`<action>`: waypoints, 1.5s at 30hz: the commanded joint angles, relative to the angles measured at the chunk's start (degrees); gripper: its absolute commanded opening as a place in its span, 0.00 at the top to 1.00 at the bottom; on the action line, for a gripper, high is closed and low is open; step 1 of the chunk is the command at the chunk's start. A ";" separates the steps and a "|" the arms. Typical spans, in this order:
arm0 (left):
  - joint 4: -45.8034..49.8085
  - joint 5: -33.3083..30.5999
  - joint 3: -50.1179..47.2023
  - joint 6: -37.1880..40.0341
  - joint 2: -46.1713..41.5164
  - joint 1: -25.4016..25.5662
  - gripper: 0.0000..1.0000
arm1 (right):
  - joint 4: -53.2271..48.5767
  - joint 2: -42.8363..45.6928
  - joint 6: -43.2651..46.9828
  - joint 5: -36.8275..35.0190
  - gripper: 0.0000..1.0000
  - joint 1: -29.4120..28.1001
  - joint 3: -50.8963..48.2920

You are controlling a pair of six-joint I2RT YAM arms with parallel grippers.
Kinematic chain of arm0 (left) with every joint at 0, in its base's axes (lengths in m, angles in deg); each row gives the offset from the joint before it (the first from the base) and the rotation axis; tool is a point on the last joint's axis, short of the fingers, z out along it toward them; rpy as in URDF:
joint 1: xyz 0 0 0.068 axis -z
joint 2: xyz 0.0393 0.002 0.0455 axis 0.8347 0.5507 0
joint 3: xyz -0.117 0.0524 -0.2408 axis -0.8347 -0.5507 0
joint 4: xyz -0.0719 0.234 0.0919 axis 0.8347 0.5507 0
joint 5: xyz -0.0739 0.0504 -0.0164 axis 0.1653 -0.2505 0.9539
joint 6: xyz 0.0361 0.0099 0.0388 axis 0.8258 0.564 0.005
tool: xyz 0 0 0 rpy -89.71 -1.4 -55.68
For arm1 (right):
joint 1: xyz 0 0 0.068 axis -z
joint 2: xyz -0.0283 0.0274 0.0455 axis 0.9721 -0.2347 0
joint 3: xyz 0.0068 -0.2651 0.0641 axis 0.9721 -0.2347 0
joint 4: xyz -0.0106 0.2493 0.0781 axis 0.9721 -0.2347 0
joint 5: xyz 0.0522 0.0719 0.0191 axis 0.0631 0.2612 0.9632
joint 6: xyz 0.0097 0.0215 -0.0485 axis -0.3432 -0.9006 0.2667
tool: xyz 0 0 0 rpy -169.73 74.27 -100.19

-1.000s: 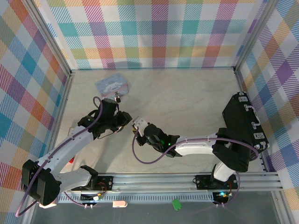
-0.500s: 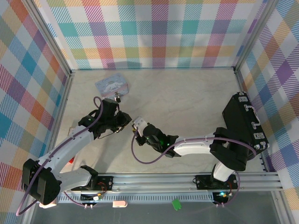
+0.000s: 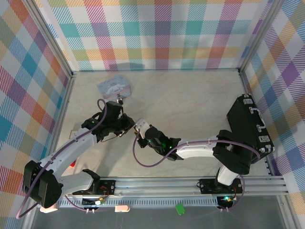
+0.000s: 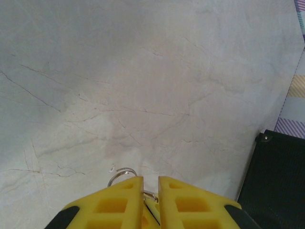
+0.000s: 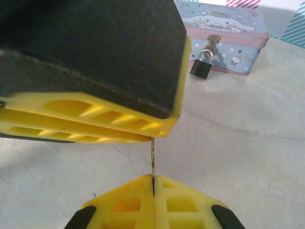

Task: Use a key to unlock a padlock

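Two grippers meet tip to tip left of the middle of the table [image 3: 190,95] in the overhead view. The left gripper [image 3: 128,125] and the right gripper [image 3: 139,128] stand almost touching. Bare marble lies open behind them up to the back wall and across to the black case [image 3: 248,126] along the right edge. The tin [image 3: 114,87] lies near the back left corner, and the padlock [image 3: 120,100] hangs at its near side, a short way beyond the left gripper. From the left wrist, the yellow fingers [image 4: 119,202] leave only a narrow slit. A wire ring [image 4: 121,172] pokes out at their tips, and I cannot tell whether they clamp it; open table stretches ahead, with the case's corner at lower right. From the right wrist, the right gripper's fingers [image 5: 190,200] are pressed together on the key [image 5: 153,155], which stands upright with its upper end at the left gripper's lower pad.
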 commanded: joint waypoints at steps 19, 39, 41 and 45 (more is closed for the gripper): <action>0.32 -0.52 0.95 1.29 0.74 0.66 1.00 | 1.78 1.10 -1.24 -2.75 0.93 -0.45 1.00; -15.04 -3.30 -4.27 41.81 -6.47 -2.10 1.00 | -12.45 16.23 -26.48 32.15 0.36 17.62 -3.55; -20.10 -1.00 -6.59 42.88 -7.77 -2.01 1.00 | -9.89 16.31 -29.34 34.14 0.37 18.79 -4.79; -25.85 2.12 -9.89 45.14 -10.60 -1.96 1.00 | -4.01 16.75 -32.82 38.79 0.41 20.99 -7.48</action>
